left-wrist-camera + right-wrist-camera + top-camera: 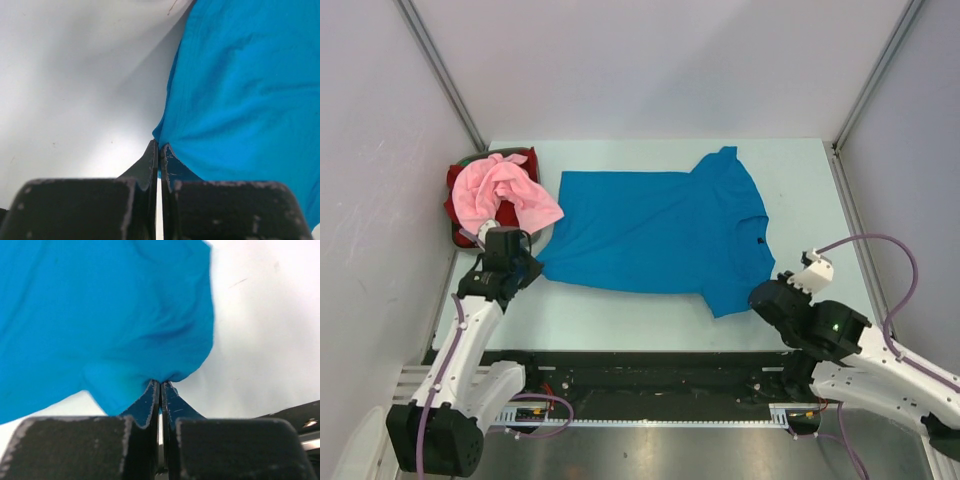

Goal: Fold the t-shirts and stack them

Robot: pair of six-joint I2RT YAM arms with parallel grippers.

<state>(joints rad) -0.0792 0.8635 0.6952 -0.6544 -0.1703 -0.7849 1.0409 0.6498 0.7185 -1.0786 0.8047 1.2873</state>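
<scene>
- The blue t-shirt (660, 235) lies spread flat across the middle of the counter (800, 180). Its collar points toward the right edge and its hem toward the left edge.
- One sleeve reaches toward the far edge, the other toward the near edge.
- My left hand (528, 268) sits at the near-left corner of the hem. In the left wrist view the hand (159, 147) is pressed fully together, with the corner of the blue t-shirt (240, 90) pinched between the tips. I see only a hairline slit between the fingers (150, 167).
- My right hand (760, 298) is at the near sleeve, toward the near-right corner of the counter. In the right wrist view the hand (161, 385) is likewise clamped tight, with a bunched fold of the blue t-shirt (100, 305) caught at the tips and puckering there.
- Pale bare counter shows beside the cloth in both wrist views (75, 90) (265, 340).
- The pink t-shirt (500, 190) is crumpled in a heap at the far-left corner, on top of the red t-shirt (455, 203), which shows only around its edges.
- One pink flap hangs out toward the blue hem; I cannot tell whether they touch.
</scene>
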